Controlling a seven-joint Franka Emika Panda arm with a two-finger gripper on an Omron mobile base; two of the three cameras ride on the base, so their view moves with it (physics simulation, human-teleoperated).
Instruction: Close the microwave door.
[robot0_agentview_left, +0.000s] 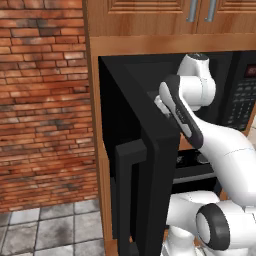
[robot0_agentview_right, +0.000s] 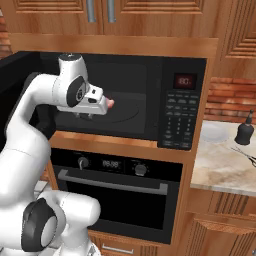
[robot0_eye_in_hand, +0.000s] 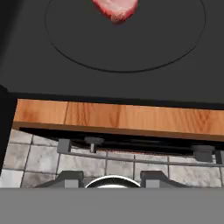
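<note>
The microwave door (robot0_agentview_left: 150, 165) stands wide open, swung out to the left, its glossy black panel edge-on with the thick vertical bar handle (robot0_agentview_left: 125, 192) facing me. The microwave (robot0_agentview_right: 125, 100) shows its dark cavity, the keypad panel (robot0_agentview_right: 179, 117) and a red display (robot0_agentview_right: 184, 80). A pink piece of food (robot0_eye_in_hand: 116, 9) lies on the turntable inside. My gripper (robot0_agentview_right: 84, 116) hangs at the cavity's front left, pointing down, to the right of the door and apart from it. Its fingertips (robot0_eye_in_hand: 70, 177) stand apart with nothing between them, so the gripper (robot0_eye_in_hand: 111, 177) is open.
Below the microwave is a black oven (robot0_agentview_right: 115, 200) with knobs and a horizontal handle (robot0_agentview_right: 112, 183). A stone counter (robot0_agentview_right: 220, 165) at the right carries a dark bottle-like object (robot0_agentview_right: 245, 132) and a plate (robot0_agentview_right: 214, 132). Wooden cabinets (robot0_agentview_right: 150, 20) hang above. A brick wall (robot0_agentview_left: 45, 100) is to the left.
</note>
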